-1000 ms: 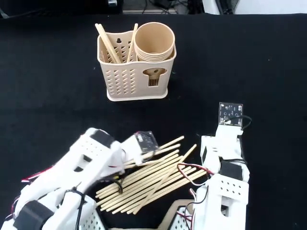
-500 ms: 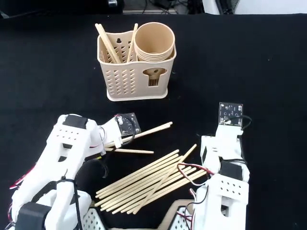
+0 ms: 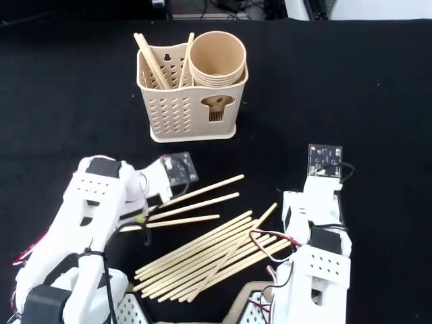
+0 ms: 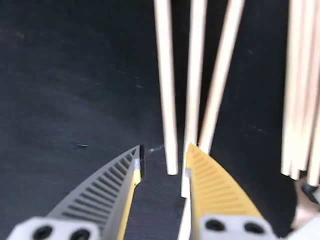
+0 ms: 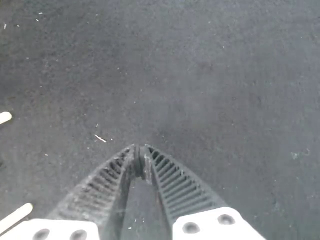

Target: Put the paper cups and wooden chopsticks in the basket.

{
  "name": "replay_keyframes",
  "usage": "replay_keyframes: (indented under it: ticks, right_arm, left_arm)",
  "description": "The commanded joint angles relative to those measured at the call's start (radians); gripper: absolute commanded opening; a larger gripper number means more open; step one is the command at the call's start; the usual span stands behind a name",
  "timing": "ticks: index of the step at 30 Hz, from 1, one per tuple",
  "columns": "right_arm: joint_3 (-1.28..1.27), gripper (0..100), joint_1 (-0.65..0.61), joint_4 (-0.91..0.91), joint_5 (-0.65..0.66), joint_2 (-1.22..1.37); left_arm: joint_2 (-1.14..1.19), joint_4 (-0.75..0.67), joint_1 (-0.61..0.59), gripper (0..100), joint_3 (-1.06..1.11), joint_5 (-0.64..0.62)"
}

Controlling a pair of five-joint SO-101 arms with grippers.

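Left wrist view has the left gripper (image 4: 162, 155) low over the black table (image 4: 65, 75), fingers parted a little and gripping nothing. The end of one loose chopstick (image 4: 166, 100) lies in the gap, and a second passes under the yellow finger (image 4: 210, 185). The right gripper (image 5: 140, 150) is closed and empty above the cloth. From above, the chopstick pile (image 3: 209, 253) lies between both arms, with three fanned chopsticks (image 3: 196, 202) just beyond. A stretch of black cloth lies between these and the basket (image 3: 179, 115) far back, where the paper cups (image 3: 217, 57) sit stacked beside leaning chopsticks (image 3: 152, 61)
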State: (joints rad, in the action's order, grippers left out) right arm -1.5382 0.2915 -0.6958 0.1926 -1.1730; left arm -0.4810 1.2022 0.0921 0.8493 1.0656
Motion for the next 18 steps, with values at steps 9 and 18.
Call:
replay_keyframes:
  ticks: [9, 18]
  right_arm:
    - [0.002, 1.5, 0.014, 0.025, 0.006, -0.013]
    - [0.002, 1.5, 0.014, 0.025, 0.006, -0.013]
  left_arm:
    - [-0.003, -0.315, 0.125, 16, 0.173, -0.172]
    - [-0.003, -0.339, 0.211, 16, 0.274, -0.224]
